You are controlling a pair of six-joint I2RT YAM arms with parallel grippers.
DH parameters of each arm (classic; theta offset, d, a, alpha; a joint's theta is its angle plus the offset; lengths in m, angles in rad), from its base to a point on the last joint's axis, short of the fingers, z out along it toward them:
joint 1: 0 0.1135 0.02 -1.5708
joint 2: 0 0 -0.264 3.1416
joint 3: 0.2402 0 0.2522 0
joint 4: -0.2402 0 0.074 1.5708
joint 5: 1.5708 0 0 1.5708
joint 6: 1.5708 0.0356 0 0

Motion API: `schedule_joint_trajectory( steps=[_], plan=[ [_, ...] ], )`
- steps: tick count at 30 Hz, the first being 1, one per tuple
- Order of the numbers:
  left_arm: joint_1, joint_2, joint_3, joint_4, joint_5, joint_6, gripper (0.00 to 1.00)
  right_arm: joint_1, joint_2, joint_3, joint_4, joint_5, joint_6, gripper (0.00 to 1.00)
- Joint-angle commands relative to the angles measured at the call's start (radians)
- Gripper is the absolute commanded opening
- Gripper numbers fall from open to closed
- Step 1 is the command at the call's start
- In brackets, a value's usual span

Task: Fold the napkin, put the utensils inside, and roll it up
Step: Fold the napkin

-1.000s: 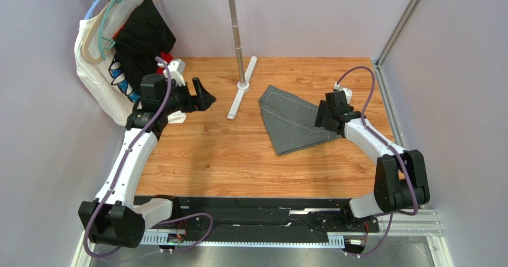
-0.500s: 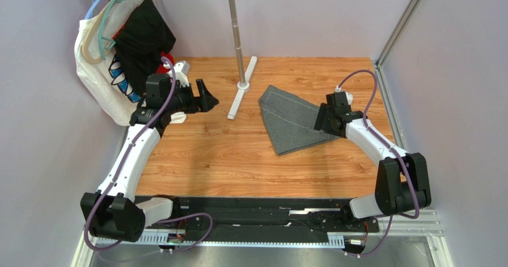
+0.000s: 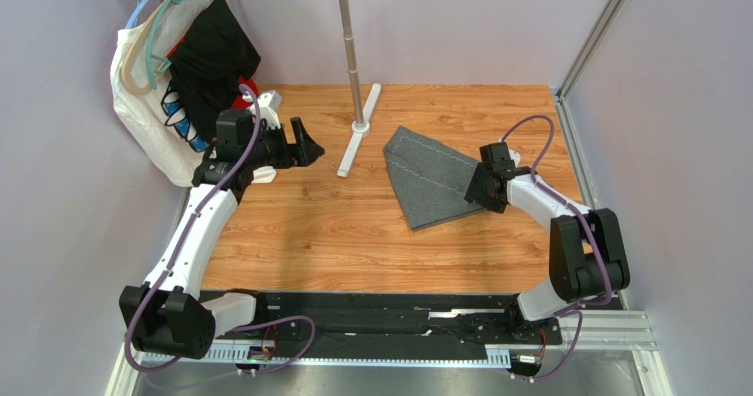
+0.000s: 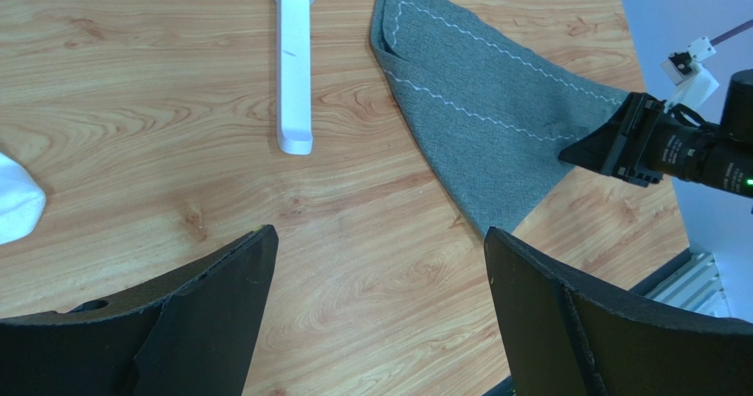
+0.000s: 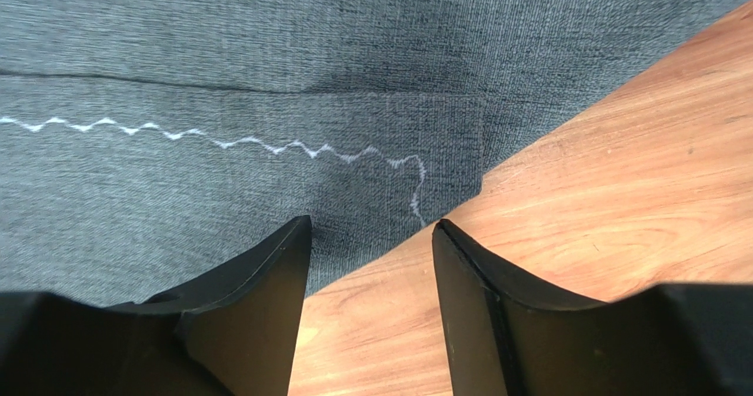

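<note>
Done: the napkin (image 3: 433, 180) lies folded into a triangle, on the right half of the surface (image 3: 309, 237).
Left: no utensils in view; loading and rolling not yet done.
Right pincer (image 5: 371, 224): closing, jaws still apart astride the napkin's right corner.
Left pincer (image 4: 378, 233): released, empty, well apart at left.
Surface: wood-grain.
Room: white-footed pole (image 3: 347, 43), hanging clothes (image 3: 208, 52) far left, pale walls (image 3: 460, 25).

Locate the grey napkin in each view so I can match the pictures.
Top external: napkin lies right of centre, folded into a triangle.
Left wrist: upper right of the picture.
Right wrist: fills the top and left.
Shared landmark: its pale zigzag stitching, seen in all three views.
</note>
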Motion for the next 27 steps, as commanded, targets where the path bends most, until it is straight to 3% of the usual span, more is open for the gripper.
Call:
schedule_joint_trajectory(
  steps=[1, 17, 25, 27],
  plan=[
    [-0.003, -0.023, 0.009, 0.018, 0.013, -0.006, 0.96, -0.009, 0.037, 0.022, 0.047, 0.004, 0.021, 0.56],
    [-0.003, -0.024, 0.004, 0.026, 0.022, -0.011, 0.96, -0.013, 0.063, 0.074, 0.032, 0.019, -0.011, 0.28],
    [-0.004, -0.021, 0.003, 0.027, 0.029, -0.014, 0.96, -0.013, 0.092, 0.129, 0.045, -0.008, -0.030, 0.00],
    [-0.006, -0.021, 0.003, 0.026, 0.029, -0.014, 0.96, -0.014, 0.093, 0.136, 0.058, -0.028, -0.034, 0.00]
  ],
)
